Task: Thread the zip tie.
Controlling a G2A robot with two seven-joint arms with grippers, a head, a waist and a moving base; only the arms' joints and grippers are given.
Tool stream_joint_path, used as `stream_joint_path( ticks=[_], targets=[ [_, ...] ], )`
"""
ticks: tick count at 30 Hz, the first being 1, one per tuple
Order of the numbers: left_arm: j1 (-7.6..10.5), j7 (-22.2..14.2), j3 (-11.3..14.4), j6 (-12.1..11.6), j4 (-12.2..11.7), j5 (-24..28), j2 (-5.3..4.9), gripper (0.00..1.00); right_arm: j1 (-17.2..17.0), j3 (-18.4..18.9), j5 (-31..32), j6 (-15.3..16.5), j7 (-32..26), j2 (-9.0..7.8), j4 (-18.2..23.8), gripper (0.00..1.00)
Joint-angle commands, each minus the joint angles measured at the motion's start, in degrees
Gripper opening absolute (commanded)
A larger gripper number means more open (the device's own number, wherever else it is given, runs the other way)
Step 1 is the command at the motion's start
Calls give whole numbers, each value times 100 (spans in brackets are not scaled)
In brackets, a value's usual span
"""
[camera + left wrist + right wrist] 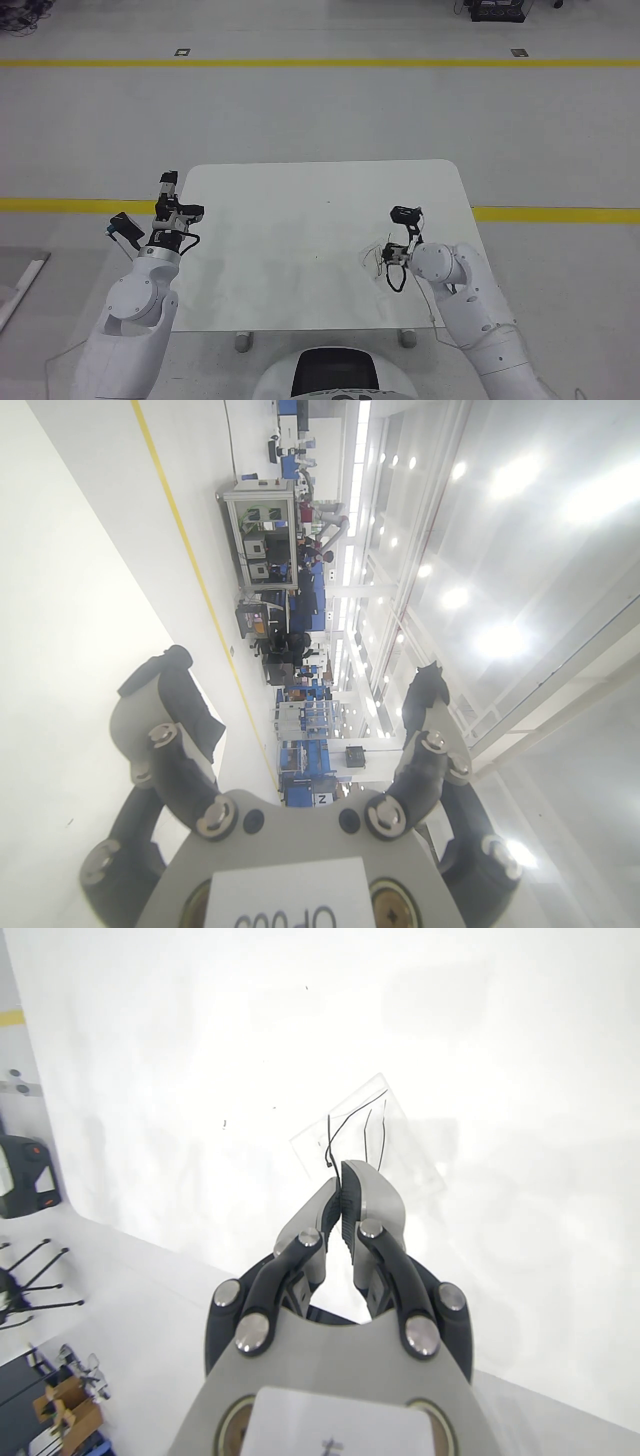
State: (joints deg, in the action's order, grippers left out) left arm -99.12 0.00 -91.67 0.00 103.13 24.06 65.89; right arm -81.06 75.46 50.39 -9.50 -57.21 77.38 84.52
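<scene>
My right gripper (341, 1174) is shut on a thin black zip tie (330, 1138), which sticks out past the fingertips and curls over the table. Just beyond it lies a clear plastic sleeve (405, 1153) holding more thin black ties (382, 1133). From above, this gripper (388, 258) hangs low over the right part of the white table (300, 220), near its right edge. My left gripper (300, 685) stands open with nothing between its fingers, turned on its side and pointing out into the room. In the top view it (158, 202) hovers at the table's left edge.
The table's middle is bare except for a few tiny dark specks (224, 1124). Off the table, a dark device (22, 1175) and a black stand (35, 1273) are on the floor. A yellow floor line (320, 63) runs behind.
</scene>
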Motion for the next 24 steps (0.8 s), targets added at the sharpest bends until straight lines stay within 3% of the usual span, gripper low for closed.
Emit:
stream_joint_path(
  ticks=[1, 9, 16, 20, 24],
  targets=[
    [0, 0, 0, 0, 0, 0, 0, 100, -7, 35, -113, 44, -15, -4, -17, 0],
    [0, 0, 0, 0, 0, 0, 0, 100, -13, 41, -142, 48, 12, -3, -20, 0],
    [0, 0, 0, 0, 0, 0, 0, 100, 129, 675, -1719, 269, -470, -62, -162, 0],
    [0, 0, 0, 0, 0, 0, 0, 100, 425, 928, -2356, -15, -1000, -108, -527, 0],
    [0, 0, 0, 0, 0, 0, 0, 100, 746, 1110, -3209, -246, -1383, -125, -1178, 0]
  ],
)
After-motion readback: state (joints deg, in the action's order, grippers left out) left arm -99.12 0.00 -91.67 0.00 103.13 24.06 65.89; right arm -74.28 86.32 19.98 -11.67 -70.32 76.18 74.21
